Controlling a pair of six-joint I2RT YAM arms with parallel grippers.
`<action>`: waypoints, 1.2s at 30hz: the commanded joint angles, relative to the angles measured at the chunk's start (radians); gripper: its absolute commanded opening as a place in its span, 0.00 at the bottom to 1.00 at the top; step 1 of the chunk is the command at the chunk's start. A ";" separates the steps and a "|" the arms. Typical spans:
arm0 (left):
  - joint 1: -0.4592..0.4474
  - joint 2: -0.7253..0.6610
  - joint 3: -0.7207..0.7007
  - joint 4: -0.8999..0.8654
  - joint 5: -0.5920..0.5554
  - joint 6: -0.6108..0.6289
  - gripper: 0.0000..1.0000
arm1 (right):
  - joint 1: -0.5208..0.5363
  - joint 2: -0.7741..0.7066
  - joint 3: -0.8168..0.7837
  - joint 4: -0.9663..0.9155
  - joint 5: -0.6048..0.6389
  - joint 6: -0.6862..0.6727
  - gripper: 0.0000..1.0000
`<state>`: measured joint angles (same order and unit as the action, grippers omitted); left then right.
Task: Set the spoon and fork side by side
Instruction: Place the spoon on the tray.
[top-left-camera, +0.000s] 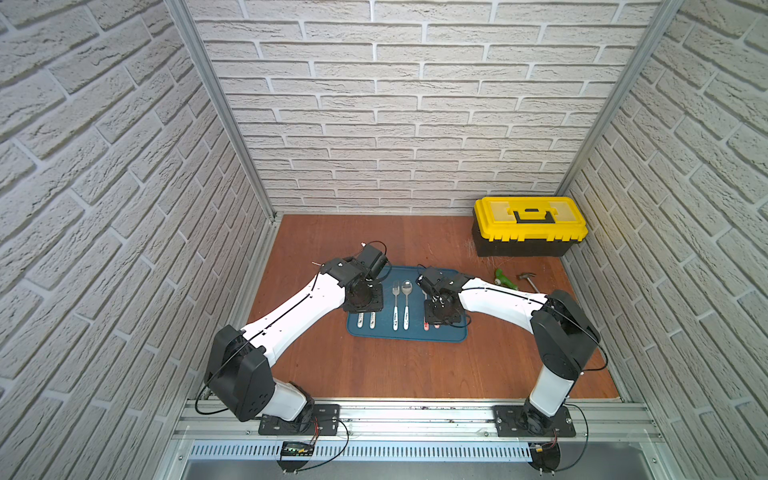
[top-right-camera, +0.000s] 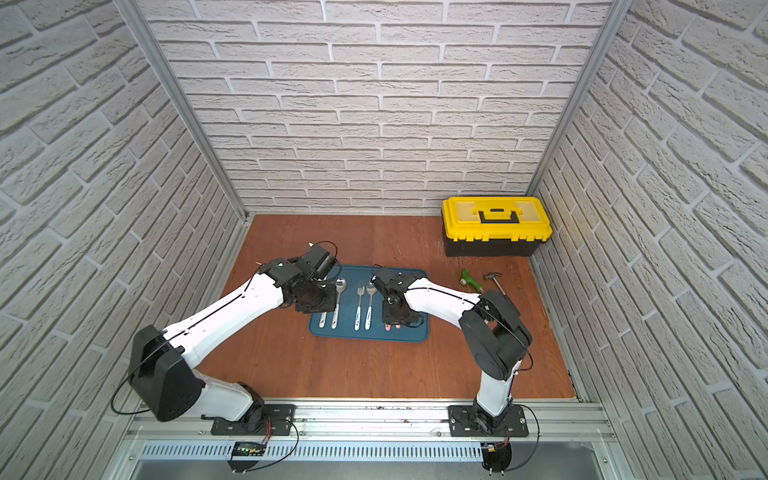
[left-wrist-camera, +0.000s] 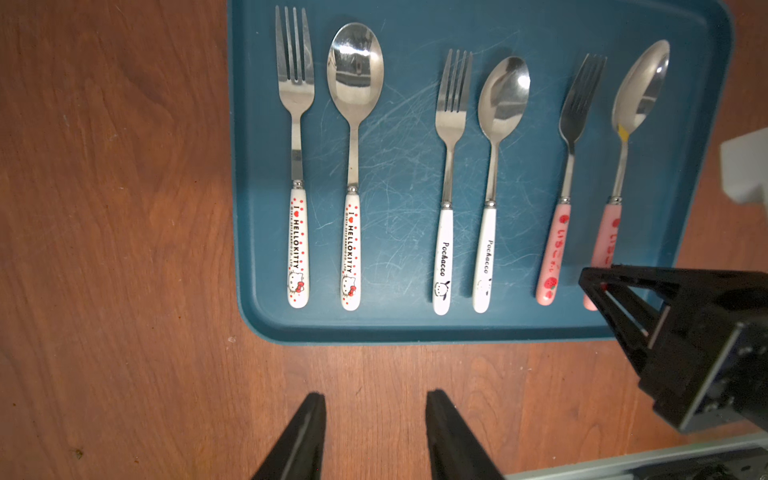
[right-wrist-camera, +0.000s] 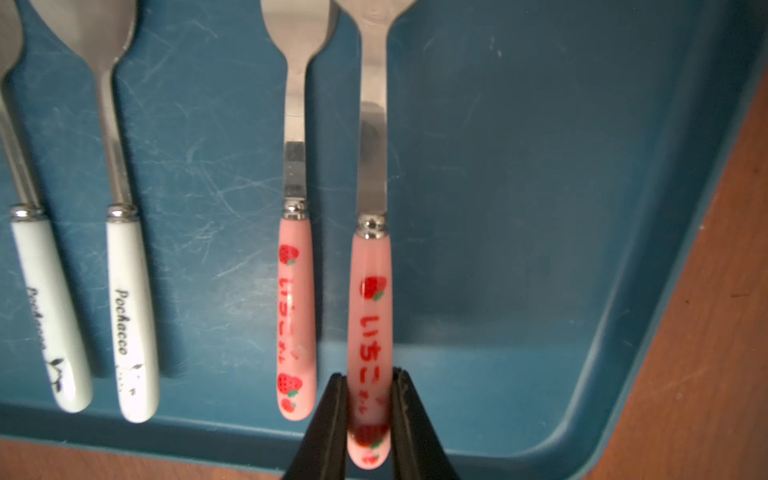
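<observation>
The right gripper (right-wrist-camera: 370, 376) clamps the handle of the pink strawberry spoon (right-wrist-camera: 371, 316), bowl cut off, at the blue tray (right-wrist-camera: 540, 249)'s three-o'clock end. The pink strawberry fork (right-wrist-camera: 296, 316) lies just beside, at its nine. The left gripper (left-wrist-camera: 376, 399) stands with jaws apart.

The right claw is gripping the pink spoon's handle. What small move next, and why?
Probably open the right claw to release the pink strawberry spoon: it already runs parallel, close beside the matching pink fork in the blue tray, so the pair looks set.
</observation>
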<state>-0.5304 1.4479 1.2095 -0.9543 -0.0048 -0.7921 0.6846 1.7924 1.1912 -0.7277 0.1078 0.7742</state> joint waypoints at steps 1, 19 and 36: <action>0.012 -0.022 -0.017 0.022 0.014 0.019 0.45 | 0.007 0.006 0.003 0.025 0.004 0.023 0.16; 0.017 -0.037 -0.030 0.024 0.025 0.016 0.45 | 0.007 0.022 -0.050 0.072 -0.009 0.062 0.19; 0.018 -0.047 -0.028 0.009 0.017 0.016 0.45 | 0.010 0.035 -0.060 0.093 -0.027 0.064 0.23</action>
<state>-0.5198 1.4277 1.1885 -0.9421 0.0151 -0.7818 0.6846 1.8194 1.1553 -0.6601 0.0921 0.8280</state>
